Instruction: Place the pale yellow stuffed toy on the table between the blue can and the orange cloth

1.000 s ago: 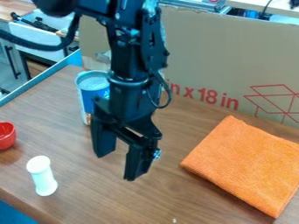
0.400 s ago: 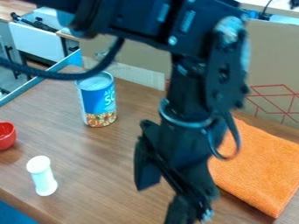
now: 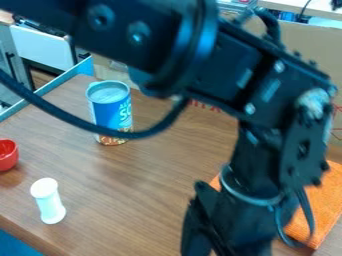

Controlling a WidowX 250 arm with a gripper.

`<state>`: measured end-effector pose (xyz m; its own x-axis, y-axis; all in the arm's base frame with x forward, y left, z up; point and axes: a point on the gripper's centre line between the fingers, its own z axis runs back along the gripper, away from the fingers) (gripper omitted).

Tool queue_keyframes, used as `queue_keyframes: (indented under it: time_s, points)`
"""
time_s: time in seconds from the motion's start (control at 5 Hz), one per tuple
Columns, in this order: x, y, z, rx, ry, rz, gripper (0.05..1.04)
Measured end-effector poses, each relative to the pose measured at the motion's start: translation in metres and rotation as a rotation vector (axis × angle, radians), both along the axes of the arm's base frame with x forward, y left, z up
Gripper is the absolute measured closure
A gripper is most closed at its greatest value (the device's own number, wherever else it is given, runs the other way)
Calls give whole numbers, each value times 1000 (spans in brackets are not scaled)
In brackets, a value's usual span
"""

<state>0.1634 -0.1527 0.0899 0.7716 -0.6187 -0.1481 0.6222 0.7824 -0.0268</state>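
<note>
"What moved?"

"The pincer (image 3: pixel 247 230) went down and right. The bottom edge cut it off."

"Spread or pressed together?"

"I couldn't tell. It hid some orange cloth (image 3: pixel 322 200) at the lower right."

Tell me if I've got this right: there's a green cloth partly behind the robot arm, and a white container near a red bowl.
Not quite: the cloth is orange, not green, as the camera view shows. The rest holds: it is partly behind the robot arm, and the white container is near the red bowl.
</note>
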Motion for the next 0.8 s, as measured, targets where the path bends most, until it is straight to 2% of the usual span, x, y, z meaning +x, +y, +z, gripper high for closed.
queue_keyframes:
  time_s: [0.2,0.4,0.6,0.8]
  points:
    - [6,-10,-18,-27,4,-21,81]
    - [9,-13,-35,-5,27,-21,81]
    - [17,-16,-44,-4,-12,23,81]
    - [22,-21,-58,-11,-8,17,81]
